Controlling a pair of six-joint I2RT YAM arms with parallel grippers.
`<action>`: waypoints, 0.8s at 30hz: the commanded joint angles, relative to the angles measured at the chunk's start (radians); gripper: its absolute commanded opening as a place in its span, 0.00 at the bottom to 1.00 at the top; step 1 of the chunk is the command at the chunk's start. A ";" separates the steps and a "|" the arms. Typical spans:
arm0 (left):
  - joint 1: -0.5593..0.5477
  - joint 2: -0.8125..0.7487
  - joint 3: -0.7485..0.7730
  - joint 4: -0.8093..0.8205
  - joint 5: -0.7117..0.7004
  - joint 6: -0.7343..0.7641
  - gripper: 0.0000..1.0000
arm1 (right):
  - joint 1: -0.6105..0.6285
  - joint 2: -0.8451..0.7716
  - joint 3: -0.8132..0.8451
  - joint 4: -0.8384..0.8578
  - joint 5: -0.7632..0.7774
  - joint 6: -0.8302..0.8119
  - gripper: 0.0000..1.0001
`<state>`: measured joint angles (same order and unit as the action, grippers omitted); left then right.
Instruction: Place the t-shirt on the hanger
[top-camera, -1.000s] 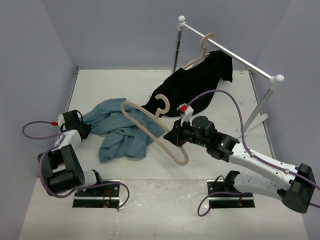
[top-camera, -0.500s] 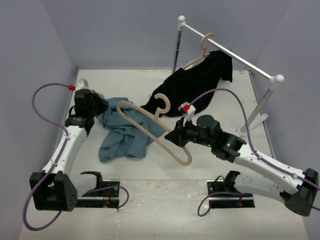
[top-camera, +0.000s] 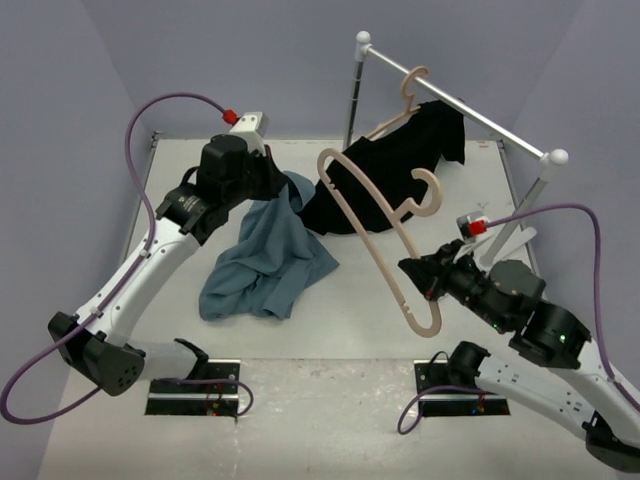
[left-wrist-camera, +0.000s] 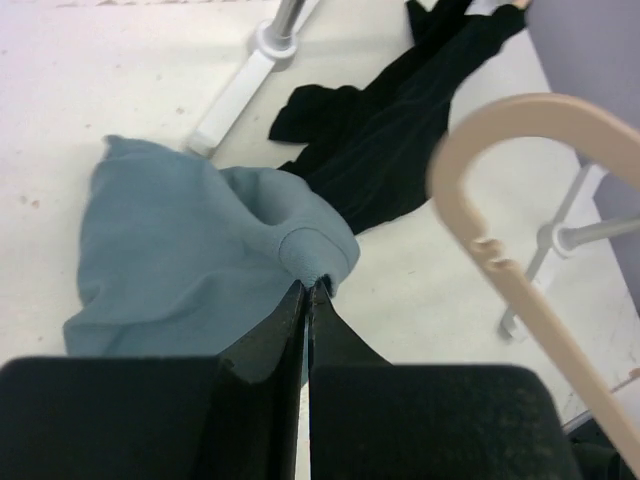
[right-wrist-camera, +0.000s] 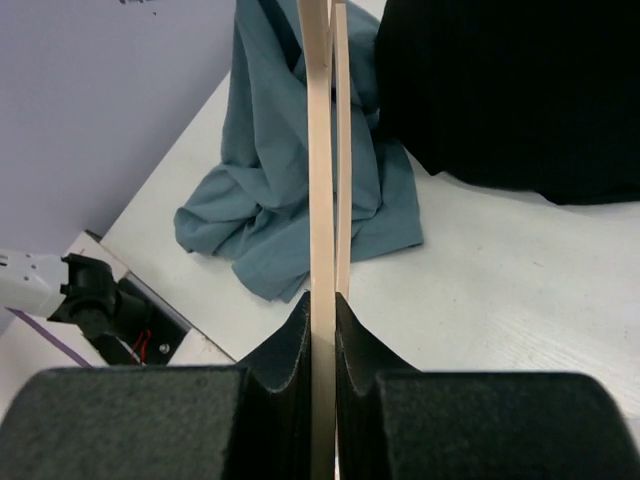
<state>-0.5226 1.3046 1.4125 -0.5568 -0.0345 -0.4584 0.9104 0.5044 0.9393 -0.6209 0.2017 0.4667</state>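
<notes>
Bright even light, soft shadows, sharp

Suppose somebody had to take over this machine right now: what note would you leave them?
Left gripper: shut on a fold of the t-shirt; that part is lifted, the rest lies heaped on the table.
Right gripper: shut on the hanger, held tilted in the air to the right of the shirt.
Done: both things are gripped.
Left: get the hanger into the shirt; no part of it is on yet.
The black garment on the rack is not part of this job.
</notes>
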 joint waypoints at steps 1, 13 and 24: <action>0.010 0.002 -0.002 -0.059 -0.063 0.009 0.00 | 0.001 -0.016 -0.012 -0.059 -0.048 0.049 0.00; 0.010 0.010 -0.046 -0.039 -0.088 -0.052 0.00 | 0.003 0.014 -0.115 0.060 -0.223 0.102 0.00; 0.011 0.006 -0.091 -0.006 -0.032 -0.053 0.00 | 0.005 0.183 -0.059 0.164 -0.177 0.071 0.00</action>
<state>-0.5156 1.3178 1.3283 -0.6084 -0.0972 -0.5027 0.9108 0.6451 0.8246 -0.5537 -0.0194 0.5491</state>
